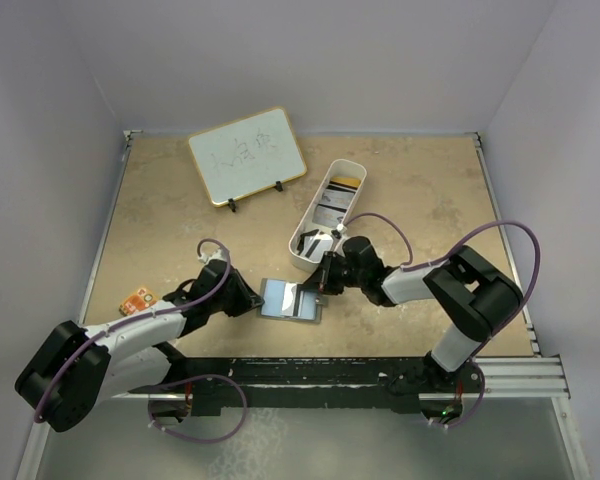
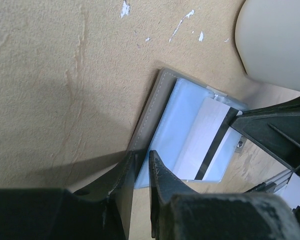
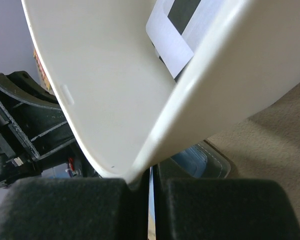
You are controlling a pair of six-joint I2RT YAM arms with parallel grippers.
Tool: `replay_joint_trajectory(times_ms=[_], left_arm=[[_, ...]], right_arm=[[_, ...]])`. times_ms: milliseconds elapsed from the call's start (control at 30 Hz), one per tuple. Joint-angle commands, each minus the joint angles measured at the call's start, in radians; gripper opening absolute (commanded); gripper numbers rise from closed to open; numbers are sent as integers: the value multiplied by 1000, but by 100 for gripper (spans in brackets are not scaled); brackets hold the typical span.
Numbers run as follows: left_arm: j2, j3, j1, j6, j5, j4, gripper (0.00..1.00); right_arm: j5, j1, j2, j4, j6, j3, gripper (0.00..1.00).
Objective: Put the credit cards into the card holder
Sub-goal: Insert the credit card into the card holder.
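Beige mottled surface [image 1: 420,195], pale lavender walls on three sides.

Card holder [image 1: 280,298] lies open near centre, just beyond the arm bases, with its light blue inside facing up.
- Left claw [image 1: 252,300]: clamped on the holder's left edge. In the left wrist view the fingers [image 2: 162,175] are pinched together over the grey stitched border.
- Right claw [image 1: 323,283]: at the holder's far edge, right of its middle. In the right wrist view the fingers are almost together with a thin pale sliver between them. This appears to be the holder's blue lining, seen behind the fingers.
- The white-grey card in the holder has a dark stripe and lies partly over the blue lining. Whether it sits under a pocket or only on top, I cannot tell.

White tray [image 1: 310,218] sits just beyond the holder, long axis running far-right to near-left. Its near end hangs close over the right claw and fills most of the right wrist view.
- Remaining cards [image 1: 332,205] are inside the tray: a yellow-orange one toward the far end, white-grey and black ones behind it toward the middle.

Other items:
- Whiteboard [image 1: 248,155] on small feet, far left, faint scribbles on it.
- Orange-brown little board [image 1: 137,299] on the near left, well apart from the holder.
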Motion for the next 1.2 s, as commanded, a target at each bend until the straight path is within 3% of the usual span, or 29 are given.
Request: replay_joint_trajectory(times_ms=[0,533,1167], left_arm=[[22,-34,2,2,-25,-35,15],[-3,-43,2,-10,-14,-35,14],[-17,-72,1,-65,57,83,14]], right_arm=[[55,18,3,7,-6,29,0],[105,43,-3,8,19,40,0],[154,105,46,9,43,102,0]])
